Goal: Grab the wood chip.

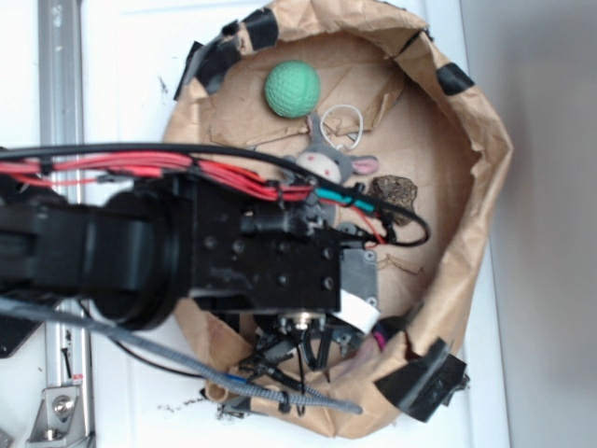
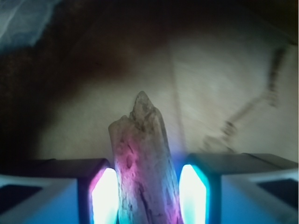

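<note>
Wood chip [image 2: 145,163] between gripper [image 2: 147,196] fingers

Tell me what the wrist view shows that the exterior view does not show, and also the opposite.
Only the wrist view shows the wood chip, standing between the gripper fingers with lit pads close on both sides; contact is unclear.

Only the exterior view shows the green ball, the plush toy, a white ring, a dark lumpy chunk and the arm hiding the chip.

Both show the brown paper lining.
</note>
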You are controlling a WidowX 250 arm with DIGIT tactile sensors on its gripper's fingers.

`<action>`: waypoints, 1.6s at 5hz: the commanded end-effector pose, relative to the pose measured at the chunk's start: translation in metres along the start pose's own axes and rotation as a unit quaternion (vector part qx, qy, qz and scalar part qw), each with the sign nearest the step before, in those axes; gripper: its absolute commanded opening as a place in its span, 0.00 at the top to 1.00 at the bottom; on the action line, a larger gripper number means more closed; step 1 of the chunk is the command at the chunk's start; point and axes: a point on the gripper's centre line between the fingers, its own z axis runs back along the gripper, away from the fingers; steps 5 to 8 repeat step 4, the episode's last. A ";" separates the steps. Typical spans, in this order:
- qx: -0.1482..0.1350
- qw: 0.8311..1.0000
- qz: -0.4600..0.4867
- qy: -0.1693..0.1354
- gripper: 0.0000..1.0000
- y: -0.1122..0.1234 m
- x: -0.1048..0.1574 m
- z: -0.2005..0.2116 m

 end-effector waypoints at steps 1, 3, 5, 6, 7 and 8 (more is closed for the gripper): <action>0.022 0.984 0.177 -0.018 1.00 0.025 -0.008 0.098; 0.054 0.919 0.391 0.010 1.00 0.038 -0.014 0.129; 0.047 0.915 0.401 0.011 1.00 0.034 -0.014 0.124; 0.047 0.915 0.401 0.011 1.00 0.034 -0.014 0.124; 0.047 0.915 0.401 0.011 1.00 0.034 -0.014 0.124; 0.047 0.915 0.401 0.011 1.00 0.034 -0.014 0.124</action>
